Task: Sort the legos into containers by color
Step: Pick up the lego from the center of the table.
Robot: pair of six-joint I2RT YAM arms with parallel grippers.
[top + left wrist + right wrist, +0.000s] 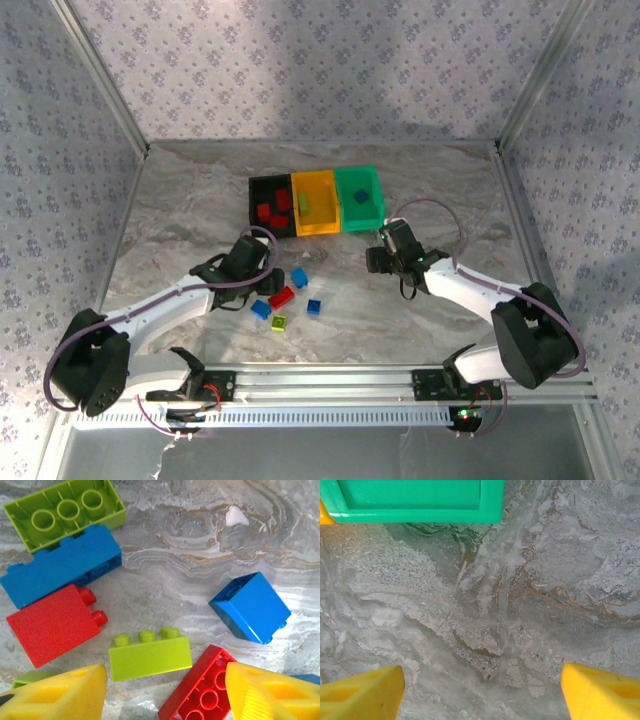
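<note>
The containers (325,215) sit upper centre in the top view; the right gripper (482,680) stands wide over bare table (485,605) below the green bin (415,500). The left gripper (165,680), jaws apart and empty, hangs over crowded legos (283,297): closing may catch lime brick (150,655) and red brick (200,692) together.

Here's the desk (450,190), a grey marble-look top with brown and white veins swirling across it, matte, lit evenly from above. Up close in the wrist views the veining runs in rusty streaks and pale patches. The back wall (300,60) is papered in lilac-grey with a small repeating floral print, and the left wall (50,150) and right wall (600,150) wear the same. Two slanting aluminium posts (100,75) frame the corners. A silver slotted rail (330,380) runs along the near edge.
</note>
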